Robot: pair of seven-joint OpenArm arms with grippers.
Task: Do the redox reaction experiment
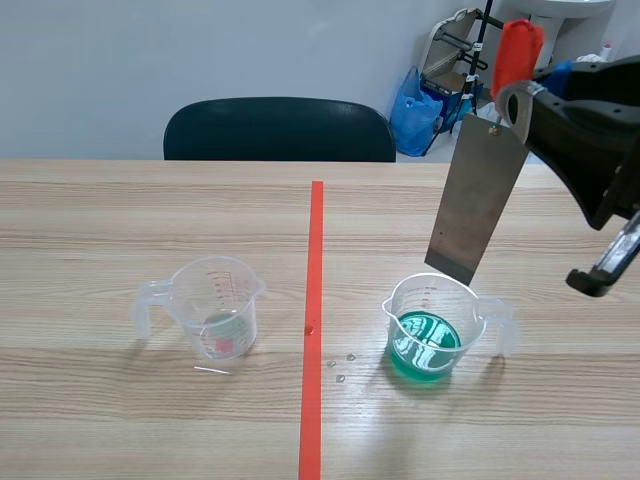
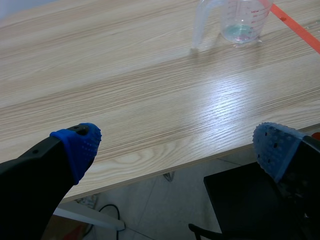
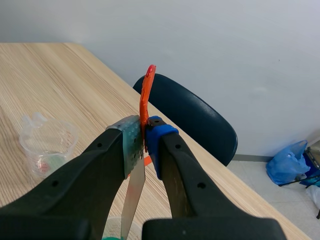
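Plate (image 1: 475,200) hangs from my right fingers (image 3: 145,145), which are closed on the orange-red clip at its top end. The rest of the clip stands up above the pinch. The plate is a grey metal strip. Its long axis runs nearly straight up and down, leaning a little so the bottom edge sits further toward the middle of the tabletop (image 1: 150,200) than the top does.

That bottom edge is just above the far rim of the green cup (image 1: 435,325), close to it but, as far as I can tell, not in the liquid. So the cup lies directly below my right fingers, and I judge the coming move to be a plain descent along the plate's own length. The slight lean may want straightening so the edge clears the rim and goes inside.

My left fingers (image 2: 177,145) are spread wide and hold nothing, hanging off the near edge of the tabletop. The clear cup (image 1: 215,305) is well ahead of them, on the other side of the red tape line from the green cup. The right arm is plainly the nearer one for this step. A few drops lie on the wood beside the green cup
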